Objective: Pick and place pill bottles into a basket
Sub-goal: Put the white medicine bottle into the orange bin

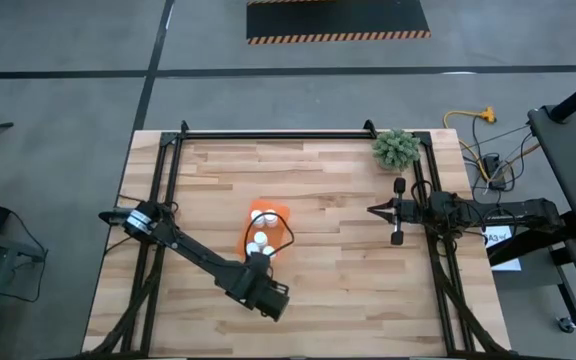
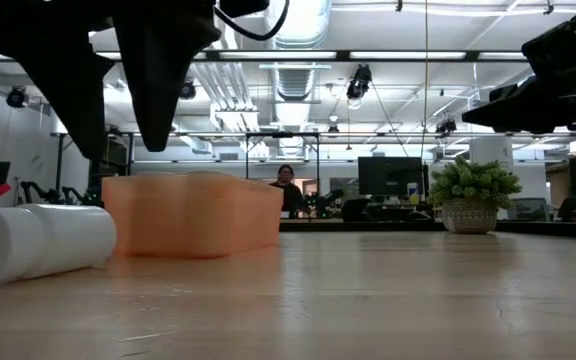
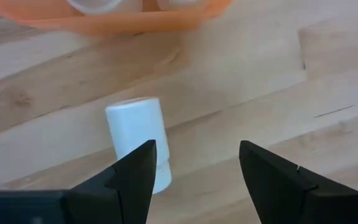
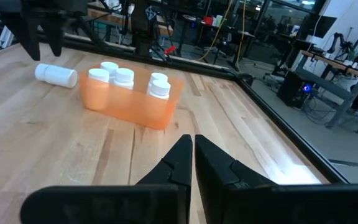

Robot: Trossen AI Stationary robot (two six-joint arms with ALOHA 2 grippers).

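Workshop benches and monitors behind a pale wood worktop (image 1: 348,250), one pill bottle (image 3: 137,140) lying flat beside the orange basket (image 4: 132,102), left pincer (image 3: 194,177) partly open, empty, above it.

Basket (image 4: 132,102): bright translucent orange. Pill bottles (image 4: 124,77): white caps. Lying bottle (image 3: 138,137): plain white. Table (image 1: 338,270): pale wood planks. Plant (image 1: 396,149): green.

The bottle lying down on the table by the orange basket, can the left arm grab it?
Probably yes. The left tool is open right over the lying bottle, which sits on bare wood just outside the basket, though the bottle is off-centre toward one finger.
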